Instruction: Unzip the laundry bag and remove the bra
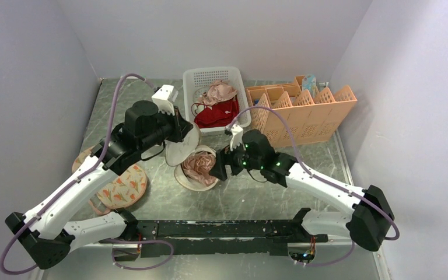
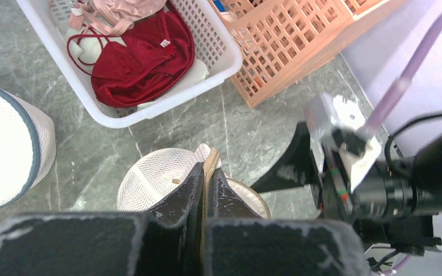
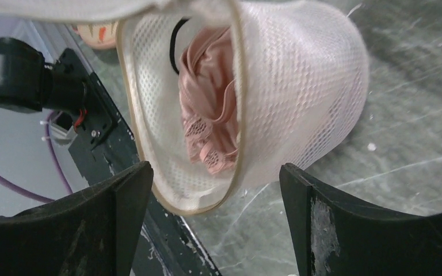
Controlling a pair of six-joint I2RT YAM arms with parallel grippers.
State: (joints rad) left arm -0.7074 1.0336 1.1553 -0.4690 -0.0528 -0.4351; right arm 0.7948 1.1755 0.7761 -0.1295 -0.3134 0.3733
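Pinching the tan-edged rim of the laundry bag (image 1: pixel 182 153), the left gripper (image 2: pixel 206 172) has its jaws closed tight on the raised top half, which stands tilted up off the lower half. The bag hangs above the grey table (image 1: pixel 256 192) in the middle, in front of the white basket (image 1: pixel 213 70), unzipped and gaping, with the pink bra (image 3: pixel 207 109) bunched inside the lower cup. The right gripper (image 3: pixel 214 170) hovers just beside the bag's open mouth, jaws spread wide and holding nothing. A floral pouch (image 1: pixel 122 186) lies flat under the left arm, apart from the bag.
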